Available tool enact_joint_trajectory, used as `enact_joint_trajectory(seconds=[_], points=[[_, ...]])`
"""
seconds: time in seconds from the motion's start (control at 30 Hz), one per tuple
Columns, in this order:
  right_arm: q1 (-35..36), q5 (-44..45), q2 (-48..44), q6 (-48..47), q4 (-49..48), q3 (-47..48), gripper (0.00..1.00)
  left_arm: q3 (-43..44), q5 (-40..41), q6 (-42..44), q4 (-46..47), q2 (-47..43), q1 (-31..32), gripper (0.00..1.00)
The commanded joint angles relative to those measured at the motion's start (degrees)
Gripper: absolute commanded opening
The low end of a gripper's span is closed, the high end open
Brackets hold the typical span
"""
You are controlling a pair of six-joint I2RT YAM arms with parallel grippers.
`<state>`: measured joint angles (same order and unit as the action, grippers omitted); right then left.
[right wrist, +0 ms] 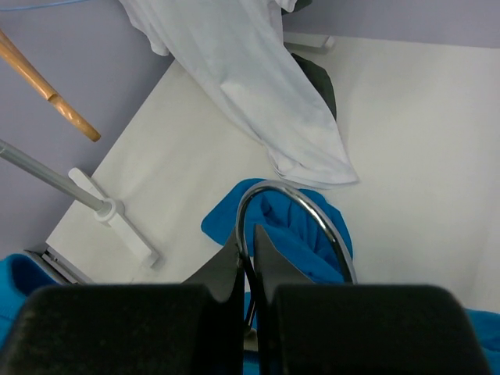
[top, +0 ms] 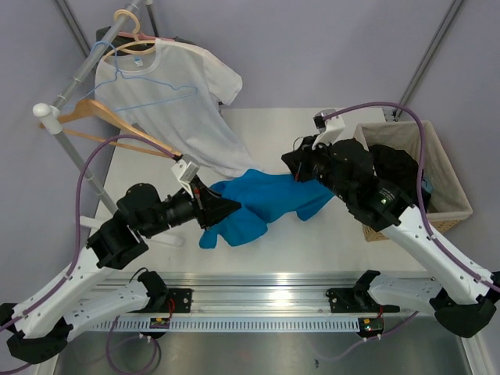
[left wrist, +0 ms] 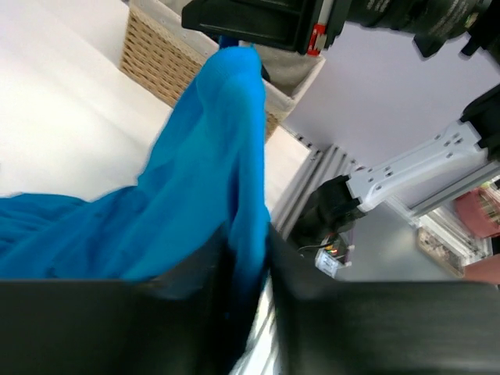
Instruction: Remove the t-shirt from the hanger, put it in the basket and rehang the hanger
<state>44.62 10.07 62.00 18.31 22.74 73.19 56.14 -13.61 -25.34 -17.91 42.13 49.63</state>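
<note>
Well above the middle of the table, the left gripper [top: 233, 209] pinches the blue t-shirt [top: 262, 205]; the right gripper [top: 299, 172] is clamped narrow on the hanger hook [right wrist: 270, 185].

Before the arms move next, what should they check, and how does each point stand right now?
1. Right gripper shut on the hanger hook: ok.
2. Left gripper pinching the blue t-shirt: ok.
3. Blue t-shirt off the hanger: cannot tell; the cloth hides the rest of the hanger.
4. White t-shirt out of the way: cannot tell; its hem reaches the blue cloth's edge.
</note>
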Motion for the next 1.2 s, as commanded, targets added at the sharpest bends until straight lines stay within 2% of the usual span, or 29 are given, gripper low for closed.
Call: enact_joint_trajectory(seconds=[0.0, 0.03, 0.17, 0.27, 0.37, 0.4, 0.5, 0.53, 0.57, 0.6, 0.8, 0.9, 0.97, 1.0, 1.03, 1.07, 1.17], points=[[-0.67, 2.50, -0.30, -1.26, 2.91, 6.17, 0.00, -1.81, 0.24, -0.23, 0.60, -2.83, 0.30, 0.09], [-1.55, 2.50, 0.05, -1.43, 4.05, 7.05, 0.00, -2.26, 1.55, -0.41, 0.25, -3.63, 0.30, 0.00], [-5.94, 2.25, 1.37, -1.26, 9.42, 11.97, 0.00, -3.14, 3.23, -0.76, -1.95, -7.14, 0.30, 0.00], [-10.76, -1.35, 2.07, -0.47, 10.04, 13.20, 0.00, -2.88, 3.15, -1.11, -3.35, -8.11, 0.30, 0.00], [-11.49, -3.81, 2.69, -0.64, 9.17, 12.77, 0.00, -2.53, 2.80, -1.38, -4.15, -9.26, 0.30, 0.01], [-11.49, -4.78, 2.78, -0.55, 8.73, 12.25, 0.00, -2.61, 2.45, -1.20, -4.24, -9.43, 0.30, 0.10], [-11.49, -7.95, 2.16, 0.15, 5.74, 9.96, 0.00, -2.61, 1.57, -0.76, -4.15, -9.87, 0.30, 0.28], [-11.57, -8.56, 1.90, 0.33, 4.95, 9.52, 0.00, -2.61, 1.56, -0.67, -4.06, -9.70, 0.30, 0.29], [-11.49, -8.74, 1.81, 0.33, 4.42, 9.26, 0.00, -2.79, 1.74, -0.67, -4.06, -9.52, 0.30, 0.23], [-11.49, -8.75, 1.55, 0.24, 4.24, 9.25, 0.00, -2.88, 2.87, -0.67, -4.06, -9.35, 0.38, 0.00], [-11.49, -9.63, 2.25, 0.59, 5.56, 12.06, 0.00, -4.28, 7.89, -0.85, -3.97, -9.34, 0.30, 0.00], [-11.75, -6.91, 2.16, 0.33, 7.31, 13.73, 0.00, -5.16, 13.15, -1.20, -4.15, -11.10, 0.30, 0.00], [-11.75, -8.47, 2.34, 0.24, 8.02, 14.35, 0.00, -5.25, 15.10, -0.59, -4.15, -11.80, 0.30, 0.00], [-11.84, -9.53, 2.34, 0.33, 8.11, 14.44, 0.00, -4.99, 14.32, -0.15, -4.15, -11.89, 0.30, 0.14], [-11.75, -11.89, 2.16, 0.85, 7.76, 14.00, 0.00, -4.73, 13.87, 0.12, -4.06, -11.72, 0.38, 0.37], [-11.75, -12.78, 1.99, 1.03, 7.41, 13.65, 0.00, -4.46, 13.87, 0.81, -4.15, -10.85, 0.30, 0.72], [-11.75, -15.16, 1.46, 1.65, 6.96, 12.68, 0.00, -2.97, 9.66, 4.67, -4.15, -8.74, 0.30, 0.81]])
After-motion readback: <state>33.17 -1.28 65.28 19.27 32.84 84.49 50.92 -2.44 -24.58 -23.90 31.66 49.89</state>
